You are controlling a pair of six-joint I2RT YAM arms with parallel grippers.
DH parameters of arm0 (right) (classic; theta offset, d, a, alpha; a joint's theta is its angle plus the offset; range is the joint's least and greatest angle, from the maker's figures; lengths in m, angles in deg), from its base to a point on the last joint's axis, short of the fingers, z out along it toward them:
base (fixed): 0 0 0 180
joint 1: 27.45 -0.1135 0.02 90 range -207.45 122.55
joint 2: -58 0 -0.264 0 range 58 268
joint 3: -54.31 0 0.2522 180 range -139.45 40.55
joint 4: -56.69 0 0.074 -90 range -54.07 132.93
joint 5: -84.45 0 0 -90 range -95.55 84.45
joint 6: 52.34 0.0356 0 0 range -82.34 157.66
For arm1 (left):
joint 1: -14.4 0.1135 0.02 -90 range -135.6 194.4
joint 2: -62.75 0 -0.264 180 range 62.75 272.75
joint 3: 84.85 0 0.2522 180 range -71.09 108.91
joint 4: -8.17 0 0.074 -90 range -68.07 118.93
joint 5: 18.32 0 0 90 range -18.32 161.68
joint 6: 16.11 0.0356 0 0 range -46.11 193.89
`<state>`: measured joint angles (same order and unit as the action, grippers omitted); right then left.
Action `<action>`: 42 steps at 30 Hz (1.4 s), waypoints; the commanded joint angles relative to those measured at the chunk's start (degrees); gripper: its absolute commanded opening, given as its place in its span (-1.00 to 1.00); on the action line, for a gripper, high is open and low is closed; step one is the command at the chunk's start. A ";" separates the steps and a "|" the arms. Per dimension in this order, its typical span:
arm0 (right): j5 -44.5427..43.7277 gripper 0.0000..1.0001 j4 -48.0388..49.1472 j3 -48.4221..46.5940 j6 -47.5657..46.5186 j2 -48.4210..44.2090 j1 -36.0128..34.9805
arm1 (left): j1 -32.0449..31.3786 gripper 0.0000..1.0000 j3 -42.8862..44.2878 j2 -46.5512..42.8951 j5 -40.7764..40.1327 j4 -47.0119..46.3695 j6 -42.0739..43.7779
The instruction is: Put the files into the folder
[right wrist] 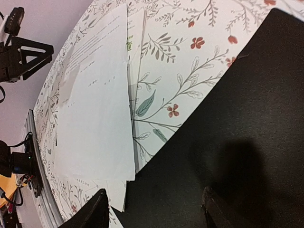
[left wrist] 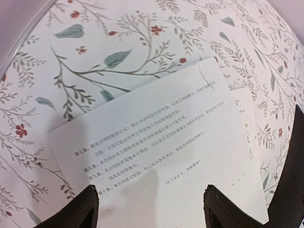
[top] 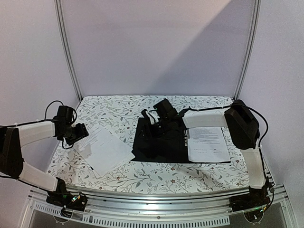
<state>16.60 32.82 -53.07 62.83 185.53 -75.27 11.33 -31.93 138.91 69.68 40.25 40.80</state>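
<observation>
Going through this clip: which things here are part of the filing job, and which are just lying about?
Part of the job:
loose sheets on the left
folder, open
single sheet lying on the folder's right half

Just there:
flowered tablecloth
metal posts behind

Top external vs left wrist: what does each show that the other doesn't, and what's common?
Only top external: a white printed sheet lying on the right half of the open black flat folder at centre, and the right arm reaching over the folder.
Only left wrist: separate rows of print on the top sheet of the loose white paper sheets, seen close up.
Both: the black folder (just its edge in left wrist), those loose sheets, the floral tablecloth under them, and the left gripper, open, over the sheets.
</observation>
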 commanded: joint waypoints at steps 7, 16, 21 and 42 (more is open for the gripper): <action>5.71 0.27 2.31 -8.53 13.03 10.98 -1.19 | 7.74 0.55 -4.91 -1.00 -0.03 -0.32 -1.07; 9.24 0.17 1.70 -9.12 15.16 13.42 -3.77 | 8.34 0.52 -5.49 4.65 3.69 -1.24 -1.29; 10.75 0.12 2.31 -8.96 16.32 13.95 -5.35 | 8.34 0.51 -5.49 5.22 4.76 -1.87 -1.08; 17.74 -0.06 17.08 -6.16 26.04 13.50 -5.46 | 6.98 0.45 -5.76 5.15 7.45 -2.61 -0.71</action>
<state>31.42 43.68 -60.13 85.13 197.70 -80.69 18.76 -36.91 143.45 76.15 38.29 39.76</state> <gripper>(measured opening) 0.472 0.729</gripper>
